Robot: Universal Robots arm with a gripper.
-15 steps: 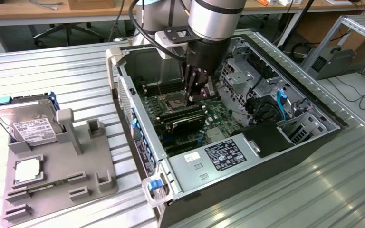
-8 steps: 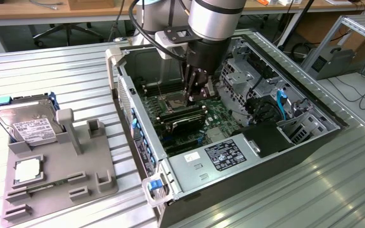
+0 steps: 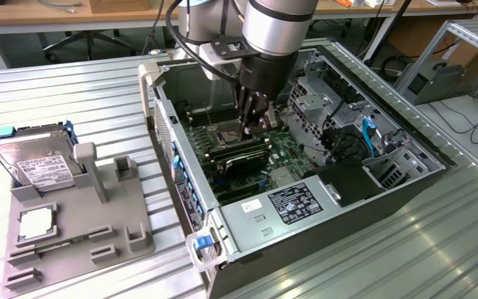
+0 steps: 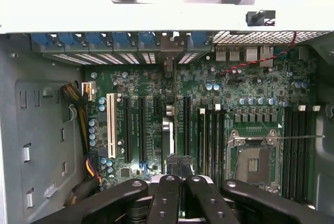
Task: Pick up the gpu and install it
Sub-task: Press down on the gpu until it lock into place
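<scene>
The claw (image 4: 177, 171) sits low inside the open case (image 3: 438, 159), its fingers drawn together and holding nothing. In the wrist view the gpu shows edge-on as a thin strip running from the claw toward the rear slot openings (image 4: 125, 41). The card stands upright over the motherboard (image 4: 250, 85), between two of the long black slots (image 4: 186, 125) and well clear of the CPU socket (image 4: 253, 164). I judge this to be the seating step, though whether the card's edge has entered a slot I cannot tell. To do it well, the card should stay square to the board and parallel to the slot. Its metal bracket end should be lined up with the matching opening in the rear wall, so that bracket and connector go down together. Pressure ought to be straight down and even along the length, since a tilt would jam one end and could bend the board. A firm grip matters, because a thin card can pivot between the fingers. From the exterior view the arm (image 3: 272, 25) comes down close to the drive cage (image 3: 313, 93), so side moves should be small. The grey tray (image 3: 131, 215) and hard drive (image 3: 35, 163) lie on the bench (image 3: 73, 93), well apart from the work.
</scene>
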